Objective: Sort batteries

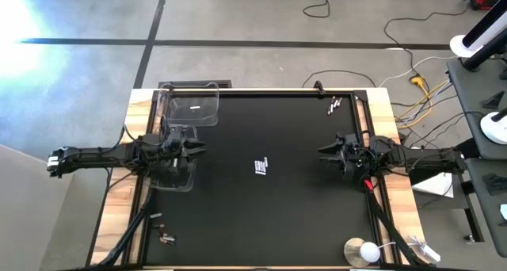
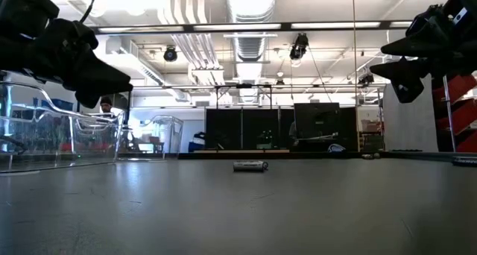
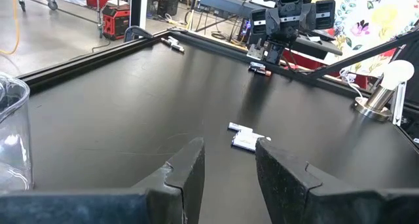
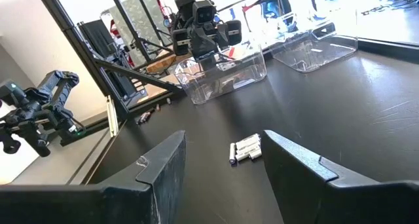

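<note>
Batteries, centre cluster: a little bunch of silver-white batteries [image 1: 261, 166] is lying flat near the middle of the black table [image 1: 238, 215], the cells touching side by side.
Batteries, far right corner: a few more cells [image 1: 333, 104] are sitting close to the far edge, by the right-hand rail.
Batteries, near left corner: a couple of darker cells [image 1: 164, 237] are resting close to the near edge.
Clear bins: two clear plastic bins are waiting along the left edge, the far one [image 1: 190, 104] holding what looks like a single pale cell, the near one [image 1: 173, 172] lying partly under the left arm.
Left gripper: the left gripper [image 3: 229, 171] is hovering over the left side of the table with its fingers spread apart, pinching nothing.
Right gripper: the right gripper [image 4: 226, 168] is hanging by the right edge, fingers likewise parted and empty, pointing at the centre cluster.
Handling: these cells are probably light, hard and smooth, so I'd expect one to be rolling or squirting away if nudged from the end.
Where to take hold: I'd be closing across the round body at mid-length, picking an outer cell of the bunch so its neighbours aren't dragged along.
</note>
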Robot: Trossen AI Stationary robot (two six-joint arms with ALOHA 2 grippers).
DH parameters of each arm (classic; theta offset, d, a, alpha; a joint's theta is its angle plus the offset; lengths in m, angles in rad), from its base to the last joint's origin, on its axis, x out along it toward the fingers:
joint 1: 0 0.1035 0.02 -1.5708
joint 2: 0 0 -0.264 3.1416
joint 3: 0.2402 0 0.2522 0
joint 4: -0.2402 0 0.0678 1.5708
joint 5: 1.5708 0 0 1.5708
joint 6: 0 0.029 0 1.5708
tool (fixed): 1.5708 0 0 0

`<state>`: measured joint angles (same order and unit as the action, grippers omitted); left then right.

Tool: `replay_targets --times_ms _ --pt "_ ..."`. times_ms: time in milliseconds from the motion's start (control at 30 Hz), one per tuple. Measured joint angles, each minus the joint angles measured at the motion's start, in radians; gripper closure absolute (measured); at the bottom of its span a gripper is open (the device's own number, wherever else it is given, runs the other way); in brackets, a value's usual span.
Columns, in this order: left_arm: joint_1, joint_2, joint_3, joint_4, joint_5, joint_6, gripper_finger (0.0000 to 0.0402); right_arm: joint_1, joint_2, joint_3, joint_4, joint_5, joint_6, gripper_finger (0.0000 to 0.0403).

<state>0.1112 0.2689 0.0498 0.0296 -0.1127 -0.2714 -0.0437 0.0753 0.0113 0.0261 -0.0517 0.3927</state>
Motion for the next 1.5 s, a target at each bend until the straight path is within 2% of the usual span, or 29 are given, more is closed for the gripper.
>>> replay_targets --times_ms 700,833,900,1033,1133,1200,1267,1400,1500 --pt "0.0 0.0 0.0 0.0 0.0 0.0 0.0285 0.0 0.0 0.0 0.002 0.001 -0.001 0.0211" --pt "0.0 0.0 0.0 0.0 0.0 0.0 0.0285 0.0 0.003 0.0 0.071 0.099 -0.008 0.0211" --pt "0.0 0.0 0.0 0.0 0.0 0.0 0.0285 -0.001 0.008 0.0 0.126 0.112 0.022 0.0211" --pt "0.0 0.002 0.0 0.0 0.0 0.0 0.0285 0.0 0.013 0.0 0.245 0.118 0.185 0.0211" --pt "-0.001 0.004 -0.001 0.014 -0.033 0.029 0.0285 0.0 0.013 0.0 0.28 0.175 0.238 0.0211" --pt "-0.001 0.014 -0.014 0.106 -0.083 0.042 0.0285 0.0 0.018 0.0 0.319 0.26 0.236 0.0211" --pt "0.0 0.024 -0.021 0.235 -0.087 0.044 0.0285 -0.001 0.021 0.0 0.344 0.325 0.217 0.0211" --pt "-0.001 0.051 -0.015 0.514 -0.087 -0.023 0.0285 -0.001 0.059 0.001 0.346 0.38 0.147 0.0211" --pt "0.0 0.069 -0.002 0.634 -0.087 0.012 0.0285 -0.001 0.126 0.045 0.306 0.397 0.128 0.0211"
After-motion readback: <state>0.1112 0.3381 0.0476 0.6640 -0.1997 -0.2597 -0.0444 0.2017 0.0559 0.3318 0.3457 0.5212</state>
